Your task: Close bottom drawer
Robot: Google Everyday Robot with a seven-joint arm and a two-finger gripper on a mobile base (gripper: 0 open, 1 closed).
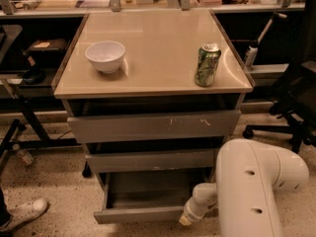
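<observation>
The bottom drawer (143, 214) is the narrowest grey drawer and stands pulled out, with its plain front panel near the lower edge of the view and its empty grey box open to above. My white arm (252, 191) fills the lower right. My gripper (186, 220) is low at the right end of the drawer's front panel, at or just before it. I cannot tell if it touches the panel.
A white bowl (105, 56) and a green soda can (207, 64) stand on the beige cabinet top (153, 43). The scratched top drawer (153, 126) and the middle drawer (150, 160) sit above. A black office chair (296, 93) is at right. A shoe (22, 214) is at lower left.
</observation>
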